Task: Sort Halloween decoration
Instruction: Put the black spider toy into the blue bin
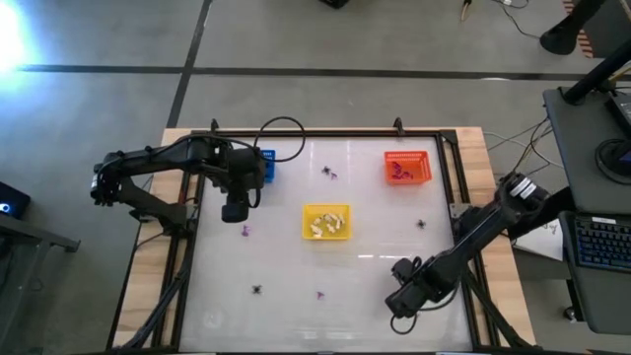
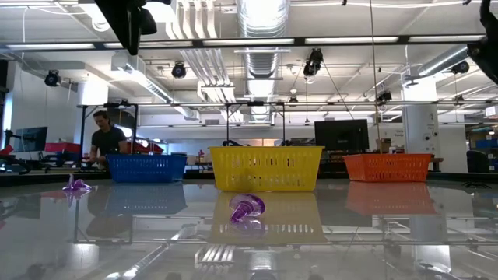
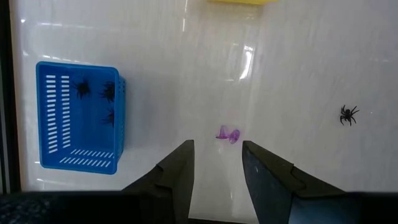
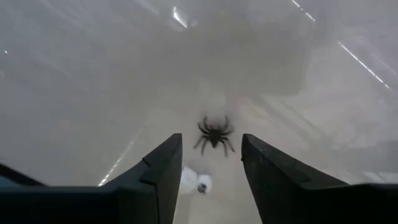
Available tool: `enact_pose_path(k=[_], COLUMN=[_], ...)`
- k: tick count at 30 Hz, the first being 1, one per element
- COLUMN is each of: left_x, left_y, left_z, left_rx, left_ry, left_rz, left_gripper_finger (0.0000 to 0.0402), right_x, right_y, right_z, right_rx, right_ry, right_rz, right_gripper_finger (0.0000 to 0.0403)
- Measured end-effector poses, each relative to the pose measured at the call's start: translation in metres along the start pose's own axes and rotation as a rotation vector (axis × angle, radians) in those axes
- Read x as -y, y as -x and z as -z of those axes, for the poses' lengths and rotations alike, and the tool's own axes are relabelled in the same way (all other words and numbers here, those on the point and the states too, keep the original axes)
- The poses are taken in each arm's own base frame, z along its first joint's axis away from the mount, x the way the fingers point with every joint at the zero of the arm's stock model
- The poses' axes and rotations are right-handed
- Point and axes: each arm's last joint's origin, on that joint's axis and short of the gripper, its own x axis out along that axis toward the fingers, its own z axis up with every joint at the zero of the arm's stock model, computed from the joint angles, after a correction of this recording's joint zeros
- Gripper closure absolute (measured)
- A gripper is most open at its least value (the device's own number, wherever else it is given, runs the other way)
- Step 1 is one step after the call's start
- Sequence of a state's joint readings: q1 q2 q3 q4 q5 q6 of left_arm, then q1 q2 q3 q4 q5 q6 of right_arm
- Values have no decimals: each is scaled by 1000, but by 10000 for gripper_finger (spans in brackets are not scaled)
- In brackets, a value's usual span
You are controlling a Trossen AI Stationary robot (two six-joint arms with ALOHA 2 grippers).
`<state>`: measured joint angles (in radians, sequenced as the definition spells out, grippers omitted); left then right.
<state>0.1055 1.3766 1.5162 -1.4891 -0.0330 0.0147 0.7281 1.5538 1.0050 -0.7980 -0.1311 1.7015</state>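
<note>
The right gripper (image 4: 210, 165) hangs low over the near-right worktop (image 1: 375, 237), fingers spread and empty, with a black spider (image 4: 214, 133) lying just ahead between them, seemingly beside a small white trinket (image 4: 193, 180).

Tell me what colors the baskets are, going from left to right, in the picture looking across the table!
blue basket → yellow basket → orange basket

Open tabletop (image 1: 375, 281) around scattered trinkets (image 1: 256, 290)
</note>
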Motion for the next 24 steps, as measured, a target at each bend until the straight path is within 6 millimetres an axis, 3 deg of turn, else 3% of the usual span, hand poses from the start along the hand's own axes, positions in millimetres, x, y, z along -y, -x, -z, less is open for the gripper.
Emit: enact_pose_path(k=[7, 14, 18, 24], left_x=[0, 0, 0, 0], left_y=[0, 0, 0, 0], left_z=[0, 0, 0, 0], left_rx=[0, -3, -3, -3], left_ry=[-1, -2, -2, -2], left_rz=[0, 0, 0, 0], left_gripper_finger=[283, 283, 283, 283], right_x=[-6, -8, -8, -7], right_y=[-33, -43, -40, -37], right_z=[0, 0, 1, 2], right_rx=[-2, -40, -36, -42], right_ry=[-7, -13, -36, -43], right_rz=[84, 111, 101, 92], right_gripper_finger=[243, 248, 286, 382])
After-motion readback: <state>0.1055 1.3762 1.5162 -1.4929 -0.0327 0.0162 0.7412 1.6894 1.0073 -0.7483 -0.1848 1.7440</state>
